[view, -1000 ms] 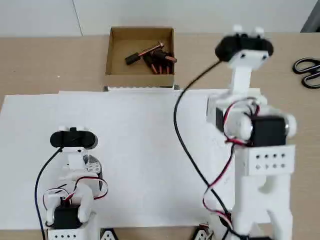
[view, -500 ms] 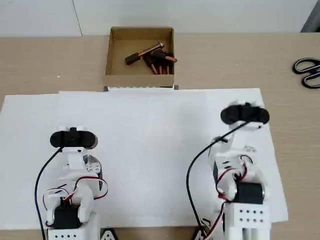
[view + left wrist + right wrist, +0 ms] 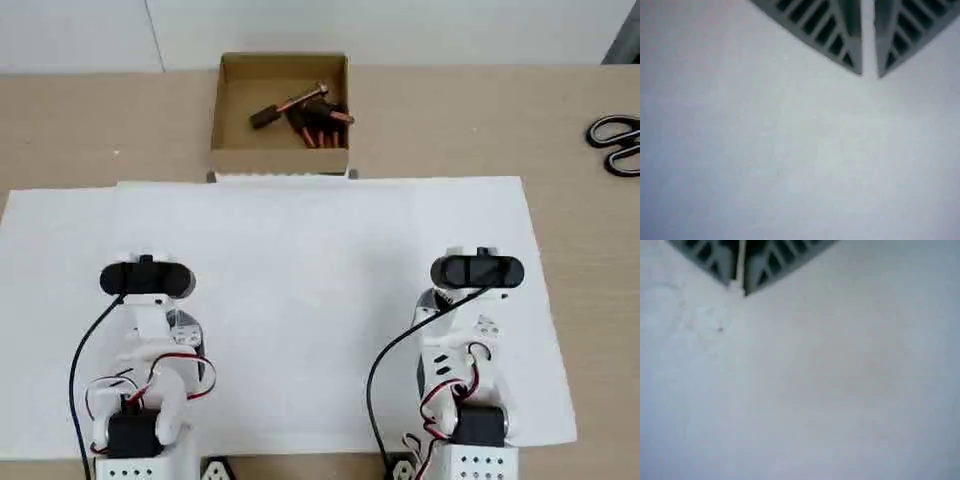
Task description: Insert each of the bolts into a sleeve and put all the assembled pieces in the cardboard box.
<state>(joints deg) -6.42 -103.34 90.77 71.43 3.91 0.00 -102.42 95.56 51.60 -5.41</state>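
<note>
Lab-style workbench, wooden tabletop, white paper sheet (scissors at the edge), white wall behind

Big white paper sheet covers most of the tan table. Black-handled scissors sit out around 2 o'clock, off the paper.

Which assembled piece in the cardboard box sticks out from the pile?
The slanted piece whose black sleeve end points to the middle of the cardboard box; the other pieces are bunched by one wall.
</note>
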